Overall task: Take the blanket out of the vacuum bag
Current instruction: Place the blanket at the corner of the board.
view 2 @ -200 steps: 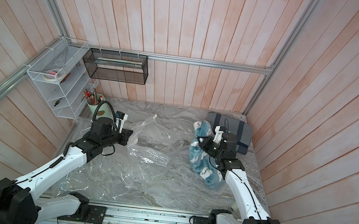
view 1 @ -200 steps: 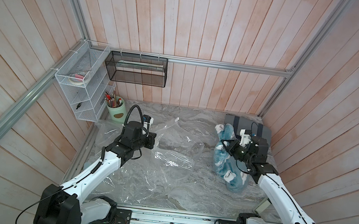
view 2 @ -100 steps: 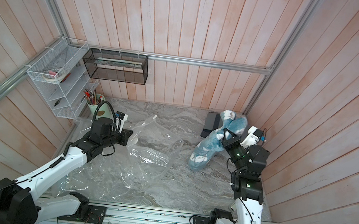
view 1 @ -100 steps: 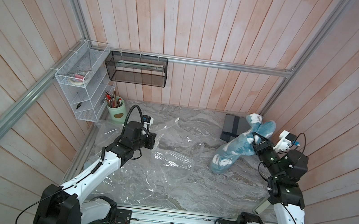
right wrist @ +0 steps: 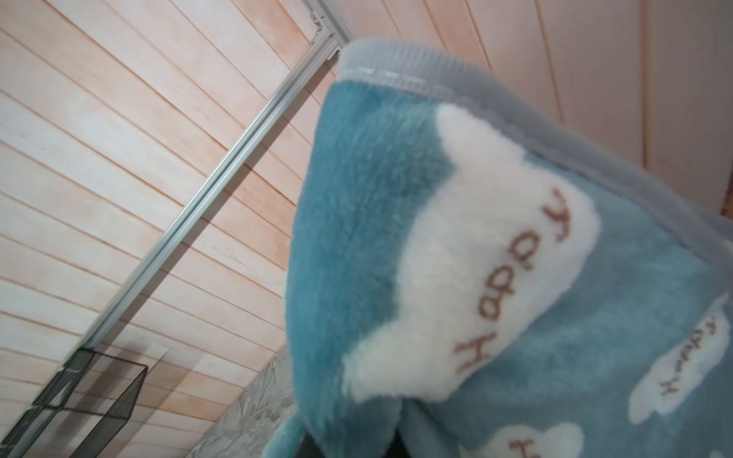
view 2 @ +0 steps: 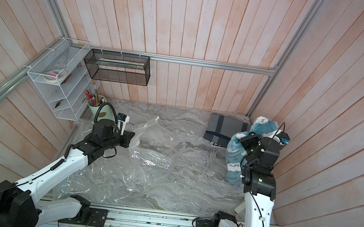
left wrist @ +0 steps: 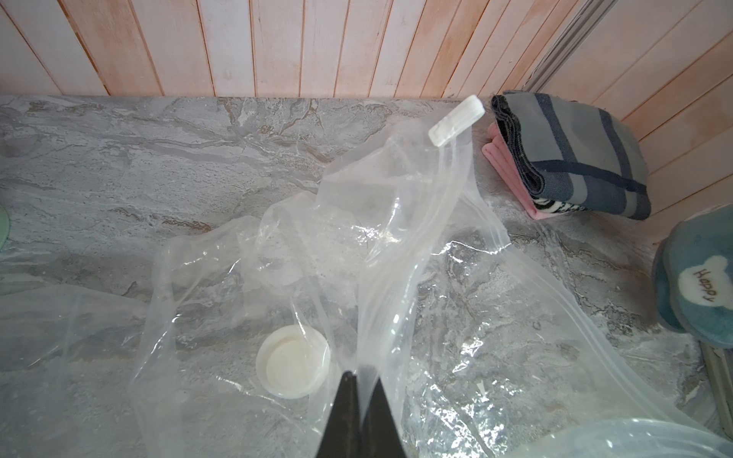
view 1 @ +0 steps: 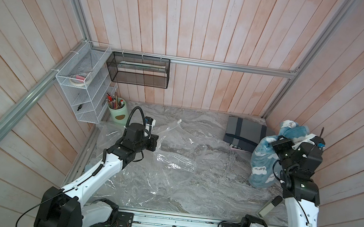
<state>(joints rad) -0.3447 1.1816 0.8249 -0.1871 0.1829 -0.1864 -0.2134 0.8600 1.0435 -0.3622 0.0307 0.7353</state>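
Note:
The vacuum bag lies crumpled and clear across the marble table in both top views. Its round white valve cap and white zip slider show in the left wrist view. My left gripper is shut on a fold of the bag's plastic beside the cap. The blanket, blue fleece with white "Happy" clouds, hangs outside the bag at the far right wall. My right gripper is shut on it, fingertips buried in fleece; its lower end hangs above the table.
A folded grey striped cloth lies at the back right corner, next to the blanket. A green pen cup, a white wire shelf and a black mesh basket stand at the back left. A small grey block lies front right.
My right arm swung from right of the table's middle out to the right wall, carrying the blanket up and away from the bag. The left arm has not moved.

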